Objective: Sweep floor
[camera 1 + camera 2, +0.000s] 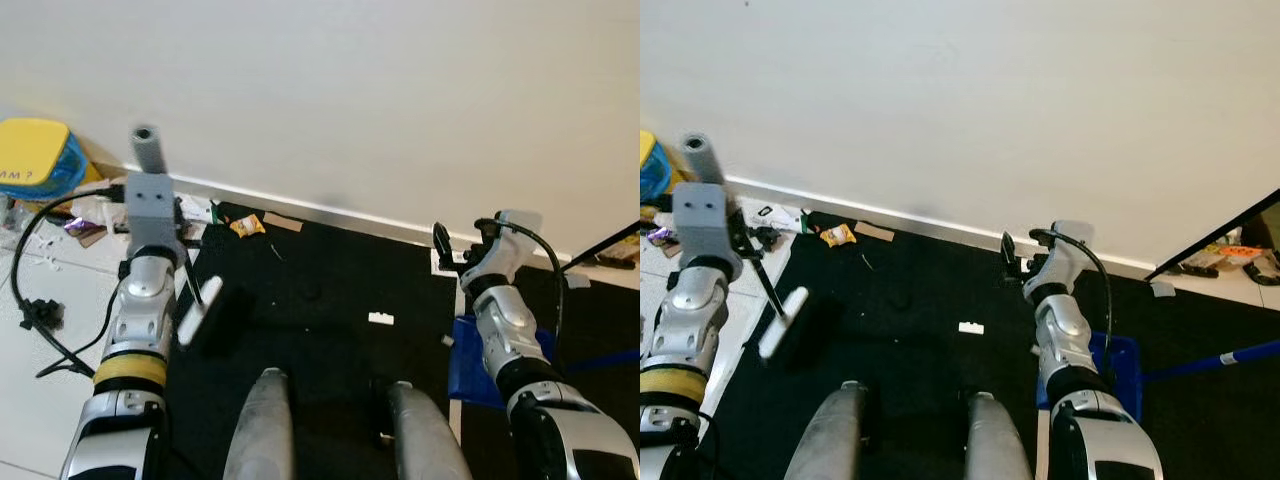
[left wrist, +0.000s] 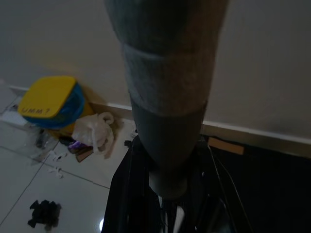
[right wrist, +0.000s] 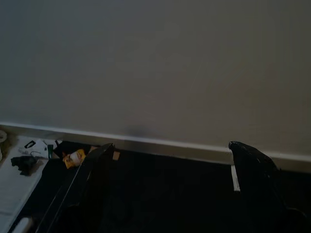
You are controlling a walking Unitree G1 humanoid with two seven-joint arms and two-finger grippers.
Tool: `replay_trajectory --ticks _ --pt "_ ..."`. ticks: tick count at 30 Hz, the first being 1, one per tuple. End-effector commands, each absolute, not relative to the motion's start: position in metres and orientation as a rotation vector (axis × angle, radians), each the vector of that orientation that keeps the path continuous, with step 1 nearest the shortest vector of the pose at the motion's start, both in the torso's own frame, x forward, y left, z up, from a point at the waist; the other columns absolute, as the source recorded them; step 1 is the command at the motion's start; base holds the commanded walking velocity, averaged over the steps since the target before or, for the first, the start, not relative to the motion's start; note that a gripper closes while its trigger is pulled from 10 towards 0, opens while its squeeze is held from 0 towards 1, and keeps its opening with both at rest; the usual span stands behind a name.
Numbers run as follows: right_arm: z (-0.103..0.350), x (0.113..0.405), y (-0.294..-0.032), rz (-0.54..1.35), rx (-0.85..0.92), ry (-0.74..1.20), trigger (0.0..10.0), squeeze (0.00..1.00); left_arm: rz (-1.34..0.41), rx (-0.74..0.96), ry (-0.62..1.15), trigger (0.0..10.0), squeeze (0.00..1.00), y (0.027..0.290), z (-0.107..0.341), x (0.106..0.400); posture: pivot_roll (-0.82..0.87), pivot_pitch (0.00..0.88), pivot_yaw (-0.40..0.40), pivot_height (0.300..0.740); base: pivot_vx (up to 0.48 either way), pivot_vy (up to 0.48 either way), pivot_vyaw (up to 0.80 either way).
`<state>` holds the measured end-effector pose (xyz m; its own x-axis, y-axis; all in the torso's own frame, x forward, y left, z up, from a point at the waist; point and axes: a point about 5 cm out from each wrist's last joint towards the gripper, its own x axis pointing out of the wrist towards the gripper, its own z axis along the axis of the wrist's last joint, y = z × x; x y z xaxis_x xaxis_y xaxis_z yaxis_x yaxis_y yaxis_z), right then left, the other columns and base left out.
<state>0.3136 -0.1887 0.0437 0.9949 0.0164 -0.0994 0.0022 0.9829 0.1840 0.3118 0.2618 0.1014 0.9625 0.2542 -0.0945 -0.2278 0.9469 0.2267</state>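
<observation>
My left gripper [image 1: 186,238] is shut on the broom, whose thick grey handle [image 2: 167,97] rises past the wrist. The broom's black-and-white head [image 1: 212,314] rests on the black mat [image 1: 320,290] near its left edge. Litter lies ahead: a yellow wrapper [image 1: 247,226] and a brown cardboard strip [image 1: 282,222] by the skirting board, and a small white scrap [image 1: 381,319] mid-mat. My right gripper [image 3: 172,165] is raised on the right, open, with nothing between its fingers. A blue dustpan [image 1: 468,372] with a blue handle [image 1: 1230,358] lies below my right arm.
A white wall with a pale skirting board [image 1: 340,212] closes the far side. A yellow-lidded blue container [image 1: 35,160], a white plastic bag [image 2: 97,130] and mixed clutter sit on the white tiles at left. A black cable [image 1: 30,300] hangs by my left arm. My knees [image 1: 262,430] fill the near edge.
</observation>
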Motion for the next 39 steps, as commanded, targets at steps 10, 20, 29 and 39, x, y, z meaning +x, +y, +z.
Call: replay_trajectory --ticks 10,20,29,39 --pt "0.0312 0.3052 -0.1955 -0.05 0.214 0.159 10.0 0.0 0.261 0.151 0.13 10.0 0.0 0.254 0.0913 0.3099 0.09 0.128 -0.048 0.731 0.416 0.0 0.0" --pt "0.0319 0.3052 -0.1957 -0.058 0.224 0.15 10.0 0.0 0.243 0.135 0.124 10.0 0.0 0.2502 0.0908 0.3111 0.09 0.129 -0.046 0.731 0.48 0.0 0.0" --pt "0.032 0.3053 -0.1951 -0.056 0.226 0.148 10.0 0.0 0.235 0.142 0.119 10.0 0.0 0.2498 0.0916 0.3113 0.1 0.131 -0.046 0.731 0.48 0.0 0.0" --pt "0.0316 0.3049 -0.1947 -0.051 0.226 0.149 10.0 0.0 0.226 0.144 0.109 10.0 0.0 0.2493 0.092 0.3105 0.09 0.133 -0.046 0.731 0.471 0.0 0.0"
